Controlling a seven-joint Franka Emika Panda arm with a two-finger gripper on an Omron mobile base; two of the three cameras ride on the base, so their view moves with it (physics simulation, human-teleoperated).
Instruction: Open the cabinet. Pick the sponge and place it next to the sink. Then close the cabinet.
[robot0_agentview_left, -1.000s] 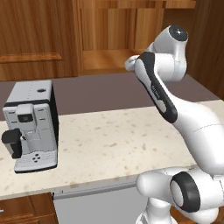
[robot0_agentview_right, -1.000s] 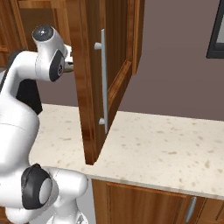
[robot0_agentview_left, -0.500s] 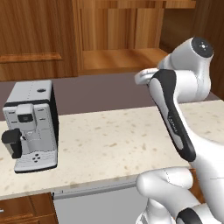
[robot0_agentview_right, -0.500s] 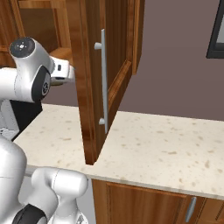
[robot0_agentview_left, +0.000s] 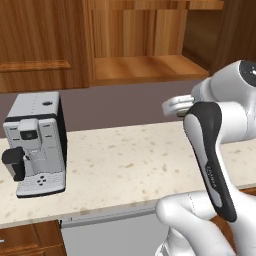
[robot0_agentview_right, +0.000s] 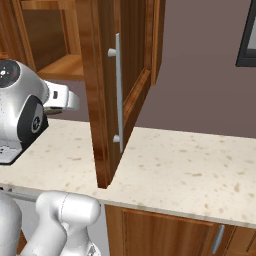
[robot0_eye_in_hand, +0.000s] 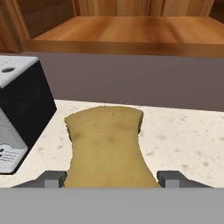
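Between my fingers (robot0_eye_in_hand: 52, 178) sits the sponge (robot0_eye_in_hand: 107, 146), a flat yellowish-olive block with faint darker blotches, no readable writing on it. My hand (robot0_eye_in_hand: 111, 179) is clamped on its sides, holding it above the speckled countertop (robot0_eye_in_hand: 183, 140). It hangs beside the coffee machine (robot0_eye_in_hand: 19, 113), below the open cabinet (robot0_eye_in_hand: 131, 30).

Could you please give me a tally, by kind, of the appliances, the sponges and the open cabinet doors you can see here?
Coffee machine: 1
Sponge, between the fingers of the gripper: 1
Open cabinet door, with its bar handle: 1
Total: 3
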